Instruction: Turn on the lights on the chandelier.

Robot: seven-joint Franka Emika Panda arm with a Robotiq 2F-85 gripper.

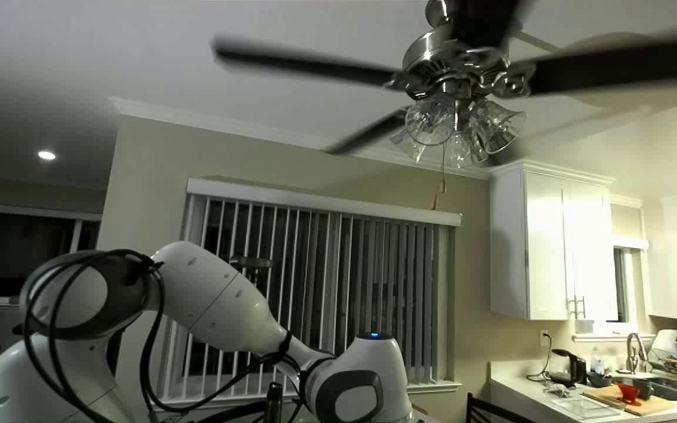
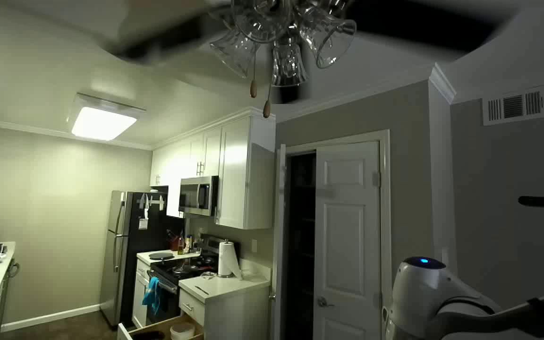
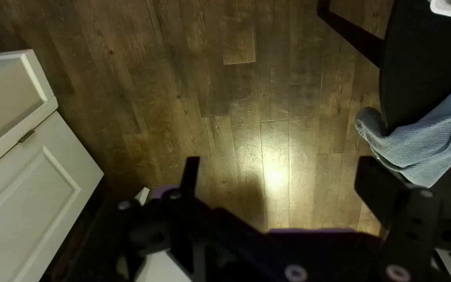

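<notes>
Your black two-fingered gripper [image 3: 282, 182] is spread, empty, facing the brown plank floor [image 3: 225, 94], so tip it up and reach gently for a brown teardrop-shaped pull [image 2: 267, 109] under the clear glass bell-shaped lights [image 2: 289, 65] overhead, avoiding the blurred dark blades [image 1: 309, 64] of the silvery-hubbed chandelier [image 1: 455, 88].

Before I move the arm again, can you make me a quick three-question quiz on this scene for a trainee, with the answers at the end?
1. How many hanging pulls can you count below the lights of the chandelier?
2. True or false, about the gripper in the wrist view: it is shut.
3. Which of these is glowing?
a) the lights
b) the kitchen ceiling panel
c) neither

Key
1. Two.
2. False: it is open, its fingers apart.
3. b; the lights look unlit.
</notes>
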